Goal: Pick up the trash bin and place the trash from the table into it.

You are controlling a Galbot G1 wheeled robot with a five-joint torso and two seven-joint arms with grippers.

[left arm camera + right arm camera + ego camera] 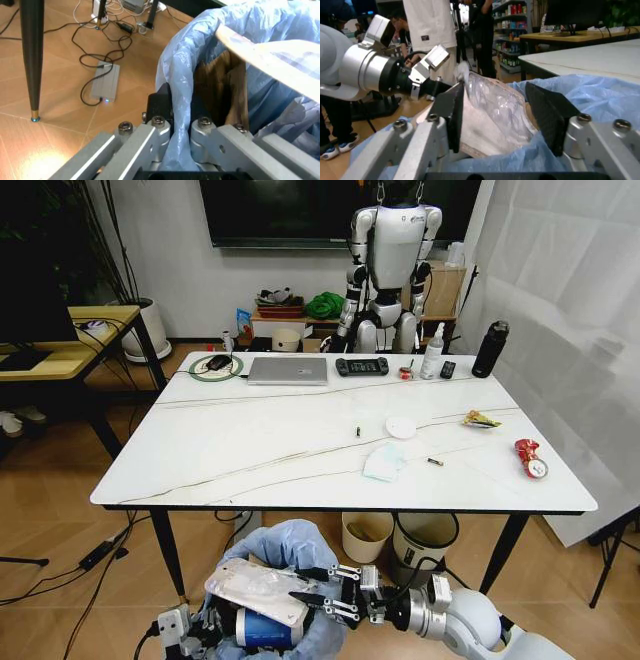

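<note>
Below the table (300,470) edge over wood flooring, the left gripper (190,632) clamps the trash bin (300,545) rim, apparently, while the right gripper (322,598) stands parted over its bag.

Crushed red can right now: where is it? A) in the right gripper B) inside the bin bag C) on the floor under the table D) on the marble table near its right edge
D: the crushed red can lies on the table by its right edge, apart from both grippers.

Head camera high above table (300,450); wrist cameras close on bin (200,48).
</note>
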